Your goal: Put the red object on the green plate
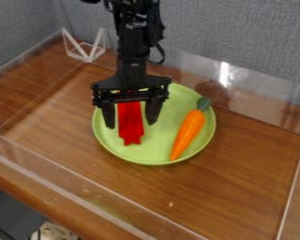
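1. A wooden table (40, 103) with clear acrylic walls (247, 80) held the scene
2. The gripper (131, 105) stood spread wide over the red object (131, 123), gripping nothing
3. That block lay on the green plate (150, 152), with a carrot (187, 131) just beside it to the right
4. Best practice, I judged: lift straight up, jaws wide, so neither finger drags the block

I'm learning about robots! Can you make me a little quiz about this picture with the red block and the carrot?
1. True or false: the red block lies on the green plate.
2. What else lies on the plate? A) carrot B) spoon C) cup
3. Fill in: the gripper over the block is ____ (open/shut).

Key: 1 true; 2 A; 3 open.
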`<state>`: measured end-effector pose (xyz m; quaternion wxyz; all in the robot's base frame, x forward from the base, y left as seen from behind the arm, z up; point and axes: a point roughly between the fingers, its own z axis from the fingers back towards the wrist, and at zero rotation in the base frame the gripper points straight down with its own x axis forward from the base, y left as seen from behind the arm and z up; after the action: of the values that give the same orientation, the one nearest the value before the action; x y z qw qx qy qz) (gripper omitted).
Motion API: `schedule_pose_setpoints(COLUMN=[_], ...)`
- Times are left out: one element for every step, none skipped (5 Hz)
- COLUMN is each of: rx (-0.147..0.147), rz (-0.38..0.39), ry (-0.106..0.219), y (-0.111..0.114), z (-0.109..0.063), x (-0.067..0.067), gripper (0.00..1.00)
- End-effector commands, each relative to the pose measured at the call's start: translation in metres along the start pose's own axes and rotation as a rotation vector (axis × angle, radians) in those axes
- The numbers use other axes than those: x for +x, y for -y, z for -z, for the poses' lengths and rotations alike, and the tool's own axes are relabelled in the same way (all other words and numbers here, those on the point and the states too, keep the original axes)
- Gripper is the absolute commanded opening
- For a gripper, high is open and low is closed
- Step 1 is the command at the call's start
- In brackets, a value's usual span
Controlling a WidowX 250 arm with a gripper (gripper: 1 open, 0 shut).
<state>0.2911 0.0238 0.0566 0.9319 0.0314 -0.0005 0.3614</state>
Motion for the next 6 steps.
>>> schedule_pose_setpoints(rx=[-0.005, 0.002, 0.006, 0.006, 0.012, 0.013], rz=[-0.034, 0.018, 0.071, 0.139, 0.059, -0.022], ry=[0.017, 0.015, 0.013, 0.018, 0.012, 0.0], y=[0.004, 0.002, 0.001, -0.002, -0.003, -0.003], z=[-0.006, 0.009, 0.023, 0.016, 0.005, -0.001], x=[-0.003, -0.003, -0.002, -0.002, -0.006, -0.01], gripper=[1.0, 1.0, 0.0, 0.0, 0.0, 0.0])
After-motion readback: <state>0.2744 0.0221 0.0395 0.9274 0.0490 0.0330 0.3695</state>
